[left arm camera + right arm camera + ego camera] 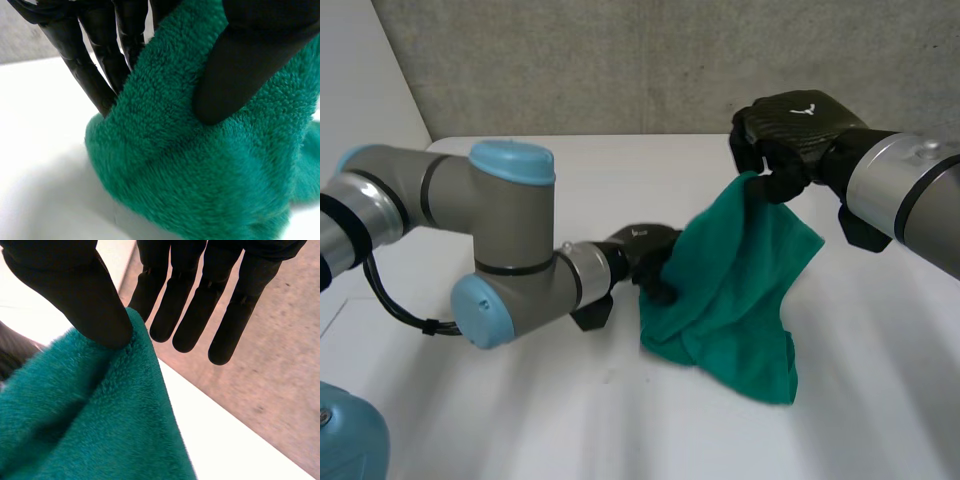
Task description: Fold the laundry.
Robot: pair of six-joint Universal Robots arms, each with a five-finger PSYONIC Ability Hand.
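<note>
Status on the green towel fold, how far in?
Done: the pick-up only. The towel is off flat, with no neat fold showing.
In hand: the right hand pinches a raised corner, and the left hand pinches an edge lower down. The cloth hangs bunched between them, its lower end on the table.
Left: spread it flat, then make every fold.

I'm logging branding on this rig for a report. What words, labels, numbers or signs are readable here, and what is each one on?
No words or numbers can be read.
On the back of the right hand: a small white emblem, a sign without letters.
On the back of the left hand: a faint pale mark, too small to read.
On the green towel: no label or print on the sides that show.
</note>
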